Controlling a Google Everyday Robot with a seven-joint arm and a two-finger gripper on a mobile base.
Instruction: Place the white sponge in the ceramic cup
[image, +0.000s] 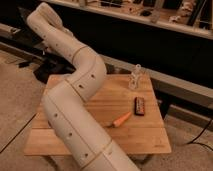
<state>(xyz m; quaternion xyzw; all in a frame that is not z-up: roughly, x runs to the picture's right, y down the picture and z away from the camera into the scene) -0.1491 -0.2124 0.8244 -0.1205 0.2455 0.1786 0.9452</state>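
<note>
The gripper (33, 24) is at the far end of the arm, high in the upper left and beyond the table's far-left corner. It is lost against the dark background, but it is closed; I cannot tell whether it holds anything thin. From there the white arm (75, 95) bends down and right over the table's back edge. It folds back at an elbow above the left half of the tabletop and widens toward the bottom edge of the view. It hides much of the left side of the wooden table (145, 137). The white sponge and the ceramic cup cannot be made out in the uncovered part. On the right half, a small clear bottle (134, 78) stands upright near the back edge. A dark brown wrapped bar (140, 105) lies nearer the front, and any print on it is unreadable. An orange carrot (121, 120) lies just left of the bar, apart from it, pointing toward the arm. Behind the table runs a long ledge (165, 20) bearing blurred items.
</note>
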